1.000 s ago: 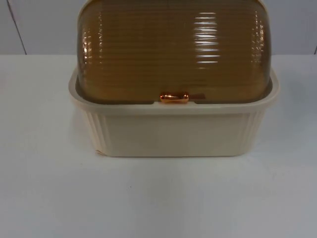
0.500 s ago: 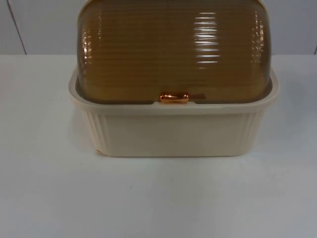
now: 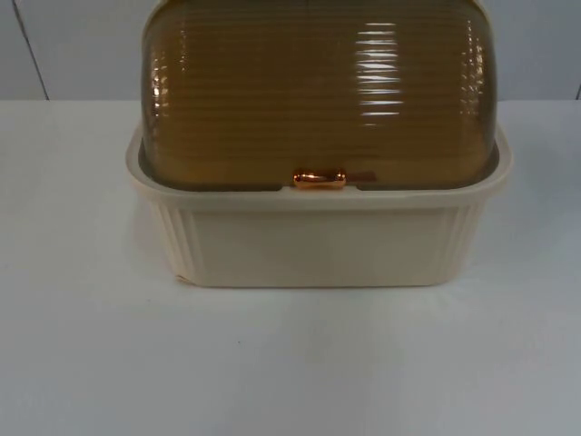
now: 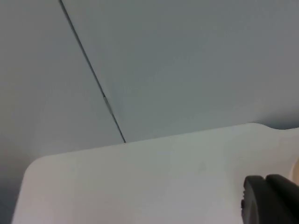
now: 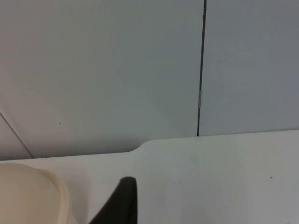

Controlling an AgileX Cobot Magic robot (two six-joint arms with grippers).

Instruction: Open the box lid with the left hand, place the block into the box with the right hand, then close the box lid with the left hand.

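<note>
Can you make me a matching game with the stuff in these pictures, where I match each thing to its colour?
Things:
1. ribbed domed lid of the box
2. ribbed plastic box base
3. small shiny handle on the lid's front edge
4. partition wall behind the table

Colours:
A. grey
B. copper-orange
C. translucent brown
D. cream

Pairs: 1-C, 2-D, 3-B, 4-A

Cream ribbed box [image 3: 318, 241], translucent amber ridged lid [image 3: 318, 91], copper handle [image 3: 319, 180], white table [image 3: 290, 363]
</note>
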